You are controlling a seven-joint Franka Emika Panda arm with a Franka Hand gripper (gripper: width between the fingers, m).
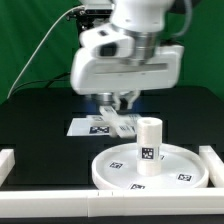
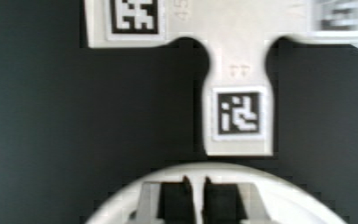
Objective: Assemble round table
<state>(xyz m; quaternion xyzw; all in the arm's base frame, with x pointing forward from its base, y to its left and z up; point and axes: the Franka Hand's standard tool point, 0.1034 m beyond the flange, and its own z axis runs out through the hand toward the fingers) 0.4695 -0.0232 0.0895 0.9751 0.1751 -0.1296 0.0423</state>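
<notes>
- The gripper (image 1: 116, 101) hangs just over the cross-shaped foot piece (image 1: 120, 123), its fingers (image 2: 172, 201) nearly together, with a small gap still between them.
- Toward the exterior view's right, the cylinder leg (image 1: 150, 146) stands upright on the round disc (image 1: 113, 170).

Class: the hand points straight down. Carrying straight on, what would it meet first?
Most likely the cross-shaped foot piece, under the hand; the wrist view shows its tagged arm just ahead. How far below it lies is unclear.
</notes>
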